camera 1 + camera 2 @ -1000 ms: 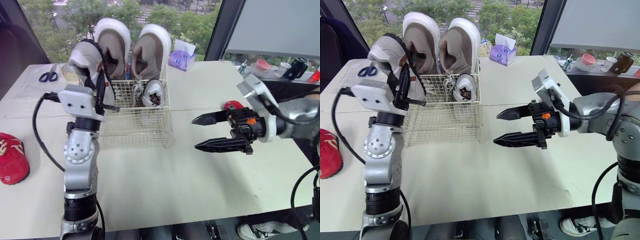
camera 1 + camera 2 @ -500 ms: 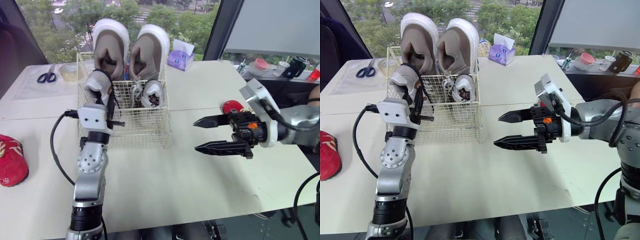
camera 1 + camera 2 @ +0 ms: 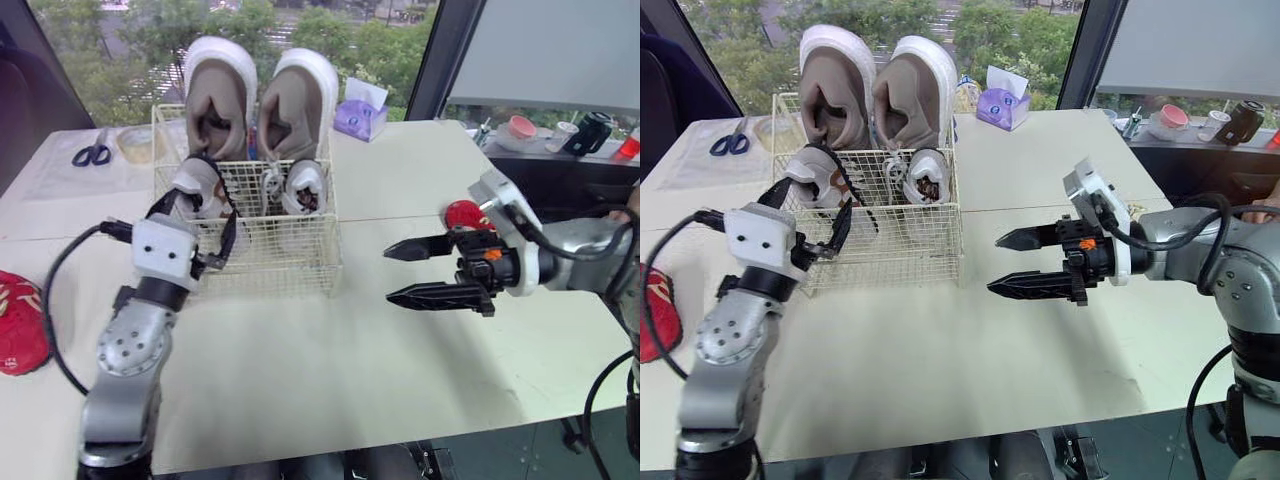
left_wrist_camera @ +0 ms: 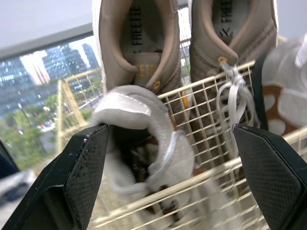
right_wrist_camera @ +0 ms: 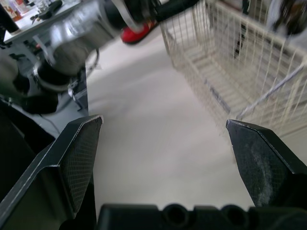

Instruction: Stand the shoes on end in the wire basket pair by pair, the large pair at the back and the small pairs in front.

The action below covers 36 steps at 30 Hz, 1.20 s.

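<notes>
As left claw (image 4: 169, 129) backs off, small shoe (image 3: 196, 186) sits in basket (image 3: 290, 252)

Office room, white tables (image 3: 330, 370), windows (image 3: 80, 60) overlooking trees (image 3: 330, 32)

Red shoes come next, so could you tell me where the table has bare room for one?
Widest bare patch: the table in front of the wire basket, out to its near edge. Also free: right of the basket, up to the tissue box. Crowded: the basket's left front, at the left gripper.
</notes>
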Motion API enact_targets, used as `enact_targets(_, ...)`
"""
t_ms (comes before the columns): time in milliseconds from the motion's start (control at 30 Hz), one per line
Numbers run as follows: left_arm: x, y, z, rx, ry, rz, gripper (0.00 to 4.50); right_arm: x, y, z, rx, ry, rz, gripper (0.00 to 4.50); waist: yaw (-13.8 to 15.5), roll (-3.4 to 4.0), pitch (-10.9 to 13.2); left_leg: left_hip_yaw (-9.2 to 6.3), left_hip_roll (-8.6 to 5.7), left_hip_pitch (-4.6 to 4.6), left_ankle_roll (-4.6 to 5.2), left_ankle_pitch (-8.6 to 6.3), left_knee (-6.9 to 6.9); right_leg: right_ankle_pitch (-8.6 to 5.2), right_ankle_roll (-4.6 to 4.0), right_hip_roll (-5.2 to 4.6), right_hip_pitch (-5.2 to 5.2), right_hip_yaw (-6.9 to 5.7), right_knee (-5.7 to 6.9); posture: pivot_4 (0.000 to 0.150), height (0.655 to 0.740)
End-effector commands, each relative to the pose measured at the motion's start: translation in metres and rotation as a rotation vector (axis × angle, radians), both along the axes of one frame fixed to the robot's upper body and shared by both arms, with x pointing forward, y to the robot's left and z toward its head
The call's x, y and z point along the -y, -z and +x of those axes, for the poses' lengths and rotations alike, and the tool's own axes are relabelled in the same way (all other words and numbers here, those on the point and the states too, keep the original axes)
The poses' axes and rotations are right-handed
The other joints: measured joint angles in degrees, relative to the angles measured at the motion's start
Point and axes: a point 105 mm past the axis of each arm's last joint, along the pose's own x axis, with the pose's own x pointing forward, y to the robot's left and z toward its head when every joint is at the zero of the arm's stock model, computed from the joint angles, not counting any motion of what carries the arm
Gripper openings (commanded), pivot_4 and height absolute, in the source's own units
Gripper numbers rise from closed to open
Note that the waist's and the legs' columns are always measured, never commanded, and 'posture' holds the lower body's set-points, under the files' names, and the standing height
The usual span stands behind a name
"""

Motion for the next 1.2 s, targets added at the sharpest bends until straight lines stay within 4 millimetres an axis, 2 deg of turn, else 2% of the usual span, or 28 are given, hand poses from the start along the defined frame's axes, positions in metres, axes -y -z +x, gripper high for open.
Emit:
enact_targets(33,0.005,-0.012,-0.018,-0.036,0.095,0.043,4.20,0.002,0.000,0.001,0.016,-0.011,0.007,4.50,0.00,0.04,0.00,0.01,-0.01,0.00,0.00,0.00,0.00,0.00,0.00,-0.01,0.00,0.00,-0.01,0.150,0.7400)
enact_targets(100,0.014,-0.008,-0.030,-0.142,0.236,0.055,4.20,0.004,0.003,0.004,0.005,-0.004,0.004,4.50,0.04,0.07,0.00,0.01,-0.01,0.00,0.00,0.00,0.00,0.01,-0.01,-0.02,0.01,0.00,-0.03,0.150,0.7400)
enact_targets(200,0.014,-0.009,-0.038,-0.258,0.347,0.017,4.20,0.006,0.008,0.008,0.003,0.012,-0.001,4.50,0.07,0.14,0.04,-0.02,-0.01,0.00,-0.02,-0.01,0.00,0.00,-0.02,-0.02,0.01,-0.02,-0.06,0.150,0.7400)
enact_targets(300,0.003,-0.013,-0.040,-0.409,0.471,-0.159,4.20,0.015,0.011,0.029,0.052,0.151,0.037,4.50,-0.01,0.16,0.05,-0.07,0.00,0.00,-0.03,-0.01,0.00,0.00,-0.01,0.00,0.02,-0.03,-0.06,0.150,0.7400)
enact_targets(400,0.008,-0.014,-0.048,-0.510,0.583,-0.246,4.20,0.025,0.010,0.044,0.112,0.272,0.065,4.50,-0.05,0.24,0.10,-0.07,-0.01,0.00,-0.03,0.00,0.01,0.00,0.00,0.03,0.02,-0.03,-0.03,0.150,0.7400)
enact_targets(467,0.022,-0.011,-0.059,-0.592,0.713,-0.298,4.37,0.042,0.004,0.054,0.168,0.403,0.115,4.50,-0.02,0.29,0.13,-0.03,-0.03,0.00,-0.03,0.00,-0.01,0.00,0.01,0.02,0.02,-0.01,-0.05,0.150,0.7400)
enact_targets(533,0.041,-0.004,-0.075,-0.714,0.871,-0.345,4.37,0.072,-0.008,0.066,0.256,0.619,0.177,4.50,0.18,0.29,0.13,-0.03,-0.06,-0.02,-0.03,0.00,-0.03,-0.01,0.02,0.00,0.03,0.00,-0.06,0.150,0.7400)
enact_targets(667,0.063,0.005,-0.092,-0.841,1.012,-0.376,4.37,0.123,-0.009,0.067,0.366,0.893,0.178,4.50,0.27,0.36,0.14,-0.02,-0.16,-0.03,-0.03,-0.02,-0.03,-0.02,0.01,-0.06,0.10,0.03,-0.16,0.150,0.7400)
enact_targets(767,0.075,0.022,-0.095,-0.907,1.050,-0.352,4.37,0.137,-0.004,0.061,0.383,0.980,0.170,4.50,0.09,0.56,0.04,0.01,-0.17,0.02,-0.02,-0.02,-0.03,-0.02,0.01,-0.03,0.14,0.04,-0.16,0.150,0.7400)
enact_targets(867,0.086,0.031,-0.100,-0.937,1.094,-0.349,4.37,0.152,-0.006,0.064,0.432,1.080,0.162,4.50,-0.31,0.87,0.04,0.10,-0.19,0.09,-0.03,-0.01,-0.05,0.00,0.00,0.04,0.13,0.07,-0.13,0.150,0.7400)
enact_targets(1000,0.098,0.036,-0.104,-0.944,1.138,-0.351,4.37,0.205,0.016,0.072,0.496,1.301,0.060,4.50,-0.01,0.95,0.00,0.02,-0.17,0.11,-0.07,0.01,-0.06,-0.01,-0.01,0.17,0.12,0.07,-0.11,0.150,0.7400)
enact_targets(1067,0.100,0.037,-0.106,-0.951,1.146,-0.367,4.37,0.214,0.030,0.074,0.469,1.314,0.044,4.50,0.12,0.97,-0.02,-0.02,-0.19,0.08,-0.07,0.03,-0.05,-0.01,-0.02,0.18,0.15,0.07,-0.13,0.150,0.7400)
enact_targets(1200,0.098,0.040,-0.104,-0.957,1.120,-0.385,4.37,0.217,0.047,0.082,0.432,1.298,0.025,4.50,-0.17,1.10,-0.06,0.01,-0.21,0.08,-0.06,0.03,-0.05,-0.01,-0.02,0.15,0.16,0.14,-0.15,0.150,0.7400)
